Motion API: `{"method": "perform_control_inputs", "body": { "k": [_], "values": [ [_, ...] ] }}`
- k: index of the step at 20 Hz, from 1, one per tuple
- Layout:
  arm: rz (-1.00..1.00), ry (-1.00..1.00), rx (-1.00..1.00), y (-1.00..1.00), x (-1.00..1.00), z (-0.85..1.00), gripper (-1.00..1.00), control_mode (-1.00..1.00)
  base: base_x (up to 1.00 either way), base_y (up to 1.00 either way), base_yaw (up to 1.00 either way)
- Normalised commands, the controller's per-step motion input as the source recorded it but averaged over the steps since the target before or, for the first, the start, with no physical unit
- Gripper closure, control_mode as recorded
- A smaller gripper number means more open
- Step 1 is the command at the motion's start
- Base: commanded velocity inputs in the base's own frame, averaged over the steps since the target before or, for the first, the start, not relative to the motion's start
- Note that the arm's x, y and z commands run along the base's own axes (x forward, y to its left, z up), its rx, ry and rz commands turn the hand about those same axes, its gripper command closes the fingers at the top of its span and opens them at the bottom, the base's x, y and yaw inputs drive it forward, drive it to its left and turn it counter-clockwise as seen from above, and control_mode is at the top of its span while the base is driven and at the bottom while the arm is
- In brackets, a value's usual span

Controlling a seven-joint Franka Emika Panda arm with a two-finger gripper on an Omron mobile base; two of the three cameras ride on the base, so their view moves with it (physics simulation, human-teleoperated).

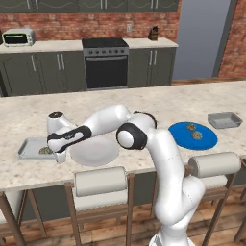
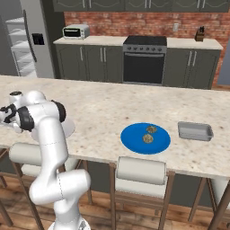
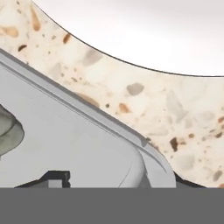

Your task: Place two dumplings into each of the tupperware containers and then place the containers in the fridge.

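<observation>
The arm is reached down and to the left over the speckled counter [image 1: 144,101], and the gripper [image 1: 58,154] is set low at the right end of the near tupperware container [image 1: 30,149], close to the counter's front edge. In the hand view, 1 dark fingertip [image 3: 54,178] is seen inside that container's floor, with the raised corner rim [image 3: 148,151] just beside it; whether the fingers are closed on the rim or merely spread about it cannot be told. 1 dumpling [image 1: 45,150] is seen lying in this container, at the left edge of the hand view as a grey-green lump. A round white plate [image 1: 94,151] is set just beside the container, apart from it by a strip of bare counter. Farther right, a blue plate [image 1: 178,130] is seen bearing 2 dumplings [image 1: 194,131]. The 2nd tupperware container [image 1: 224,120] is placed beyond it, near the counter's right end. Wide open counter is left behind the plates. The fridge [image 2: 28,40] is seen at the far left.
</observation>
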Motion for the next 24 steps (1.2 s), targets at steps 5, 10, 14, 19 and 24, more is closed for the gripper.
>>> {"method": "perform_control_inputs", "body": {
  "k": [5,10,14,19,24],
  "values": [
    [-0.3,0.0,-0.01,-0.04,-0.19,-0.28,1.0,-1.0,0.0,0.0,0.0],
    [-0.35,-0.02,-0.01,0.0,-0.22,0.31,1.0,-1.0,0.0,0.0,0.0],
    [-0.31,-0.24,0.0,0.0,-0.24,0.59,1.0,-1.0,0.0,0.0,0.0],
    [-0.35,-0.17,0.0,-0.27,-0.5,0.78,1.0,-1.0,0.0,0.0,0.0],
    [-0.42,0.0,-0.03,-0.8,-0.79,0.8,1.0,-1.0,0.0,0.0,0.0]
  ]
}}
